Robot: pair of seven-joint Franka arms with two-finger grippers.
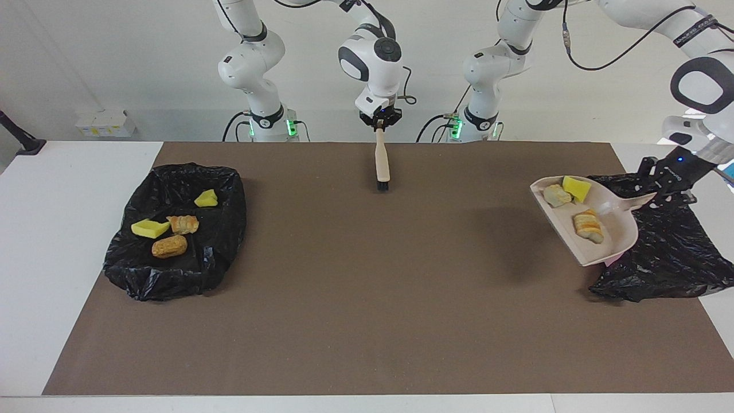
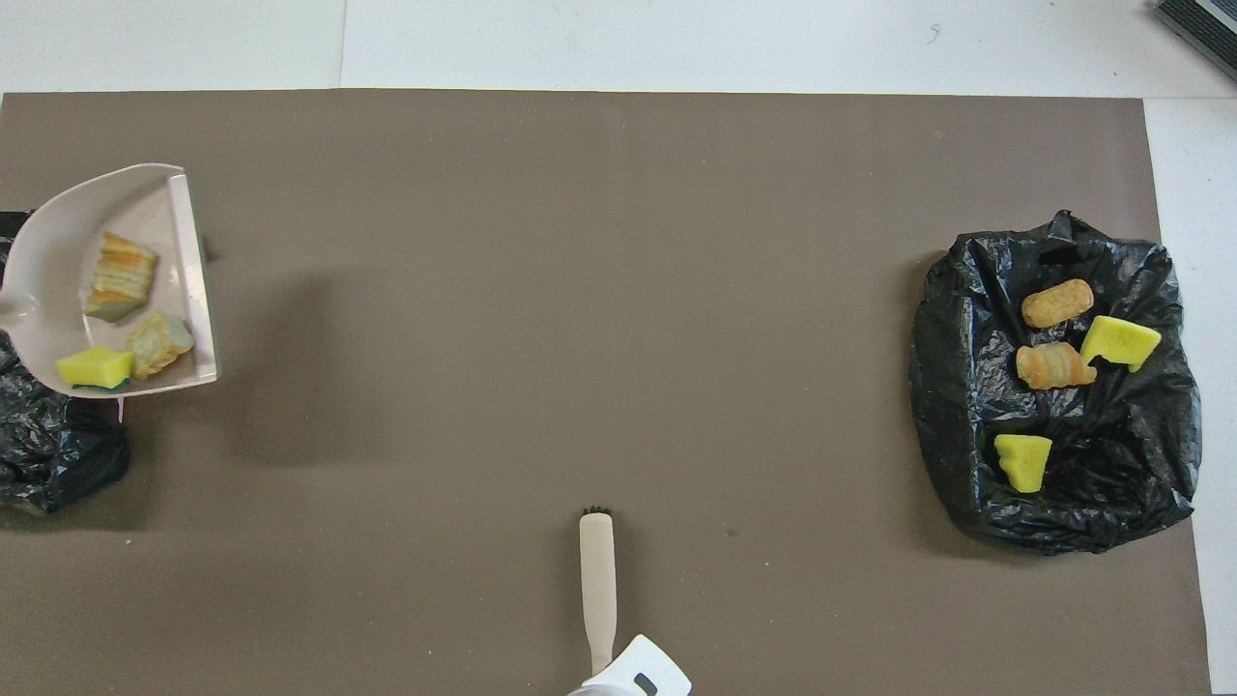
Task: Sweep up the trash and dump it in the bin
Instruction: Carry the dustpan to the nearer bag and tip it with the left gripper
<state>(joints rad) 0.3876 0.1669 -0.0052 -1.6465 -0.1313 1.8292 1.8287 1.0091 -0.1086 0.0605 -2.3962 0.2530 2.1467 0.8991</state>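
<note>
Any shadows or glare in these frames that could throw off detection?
Facing view: soft shadow on the mat beside the raised dustpan; glossy glints on the black bag. Overhead view: same blurred shadow beside the dustpan; no strong glare.

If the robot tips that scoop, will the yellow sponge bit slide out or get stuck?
It will probably slide out: the yellow sponge chunk lies loose on the smooth dustpan, close to its side wall. It looks light and squashy, so it may bounce softly, not roll. The left gripper holds the dustpan over the black bag, so it should land there.
</note>
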